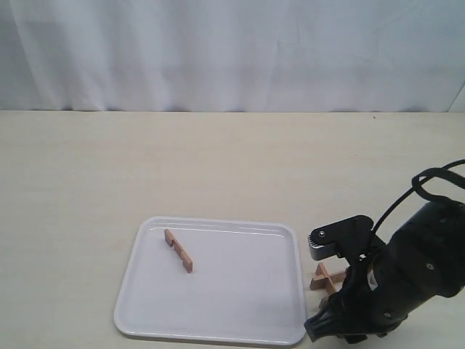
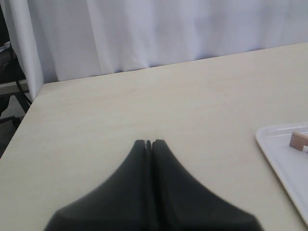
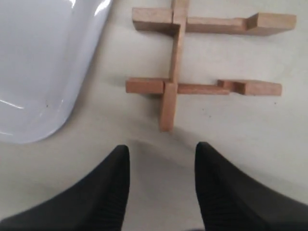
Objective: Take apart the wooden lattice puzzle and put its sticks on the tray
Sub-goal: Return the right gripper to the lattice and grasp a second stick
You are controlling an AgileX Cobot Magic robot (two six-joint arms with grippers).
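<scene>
The wooden lattice puzzle [image 3: 175, 57] lies on the tabletop [image 1: 218, 160] just beside the tray's [image 1: 240, 291] right rim, off it, with a strip of bare table between them. Three sticks [image 3: 211, 25] are joined in it: two parallel, one crossing them. A fourth stick [image 1: 178, 250] lies alone on the tray near its far left corner, with broad white floor around it. The right gripper [image 3: 162, 149] hovers just short of the puzzle, fingers apart, touching nothing. The left gripper [image 2: 149, 144] has its fingers pressed together over open tabletop, apart from the tray's rim.
</scene>
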